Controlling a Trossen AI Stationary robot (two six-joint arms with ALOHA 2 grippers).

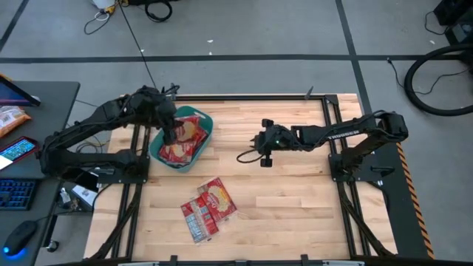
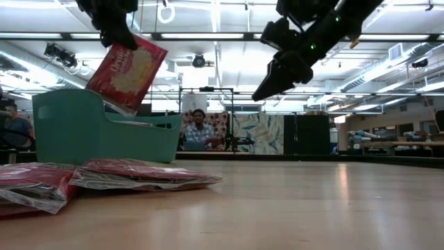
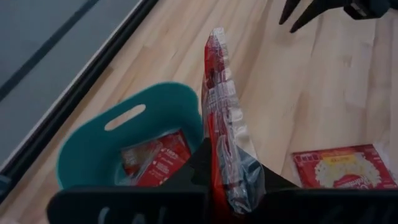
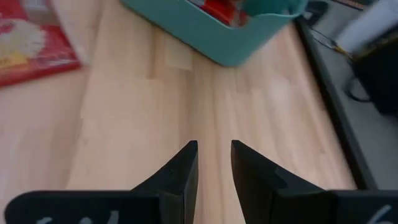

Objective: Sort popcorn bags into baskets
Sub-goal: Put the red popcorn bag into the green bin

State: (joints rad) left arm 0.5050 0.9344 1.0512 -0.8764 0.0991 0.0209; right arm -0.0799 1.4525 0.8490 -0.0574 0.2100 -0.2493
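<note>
Top cam down, low cam level; both see basket [image 1: 157, 150].

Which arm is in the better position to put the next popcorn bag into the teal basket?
The left. Its gripper is shut on a popcorn bag hanging right above the teal basket, so it probably only needs to release. The right gripper holds nothing and hovers over bare table, away from the loose bags.

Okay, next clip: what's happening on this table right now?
The left gripper is shut on a flat red popcorn bag, holding it above the teal-green plastic basket, which already contains packets. The right gripper hovers empty, slightly open, over bare wood mid-table. More red bags lie loose on the wooden table.
</note>
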